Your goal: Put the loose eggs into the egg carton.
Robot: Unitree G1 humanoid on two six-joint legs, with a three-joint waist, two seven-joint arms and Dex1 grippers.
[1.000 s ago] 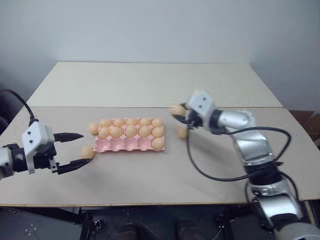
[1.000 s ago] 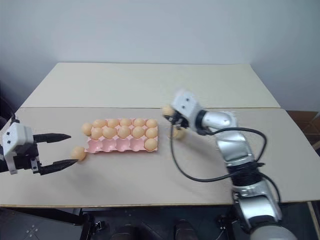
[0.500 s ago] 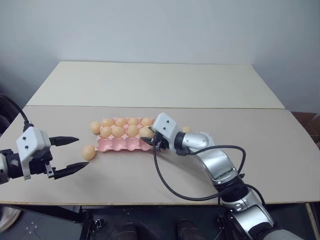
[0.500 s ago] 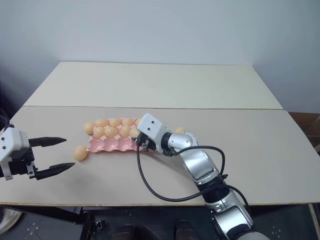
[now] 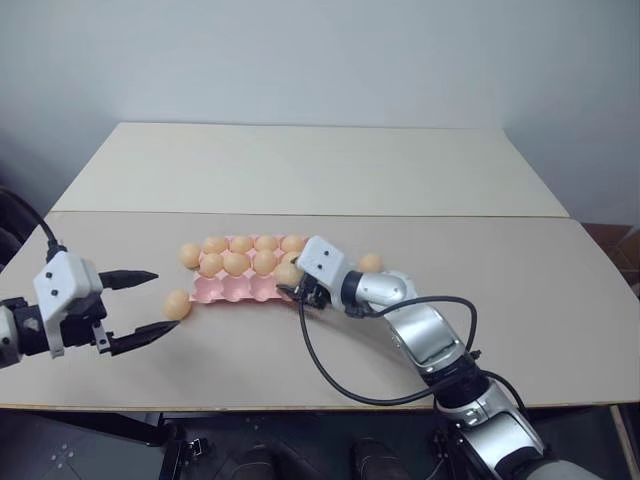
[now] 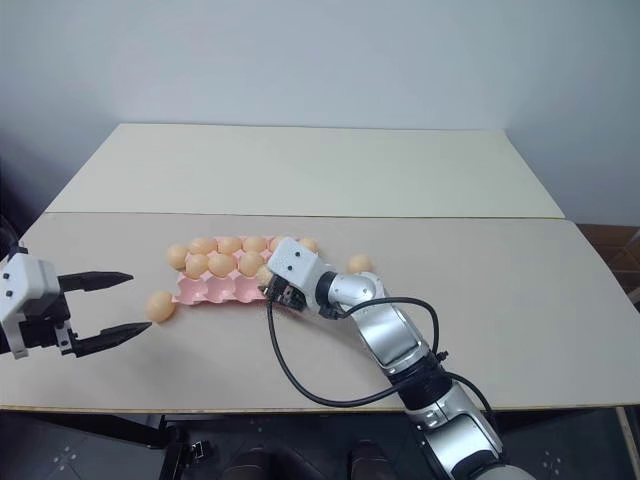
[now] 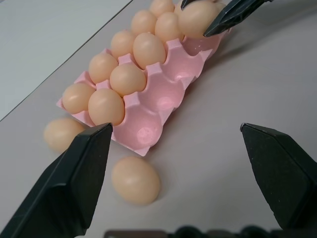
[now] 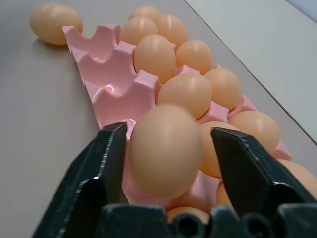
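My right tool over near row of egg carton, fingers parted around egg, above empty cup. Can't tell if egg touches them. My left tool wide open, empty, beside loose egg on desk, ready for grab.

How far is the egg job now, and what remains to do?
Done: the two back rows of the egg carton hold eggs. In hand: the right gripper, open, has an egg at the front row. Left: three loose eggs lie on the table; front cups but the right-end one are empty. The left gripper waits open.
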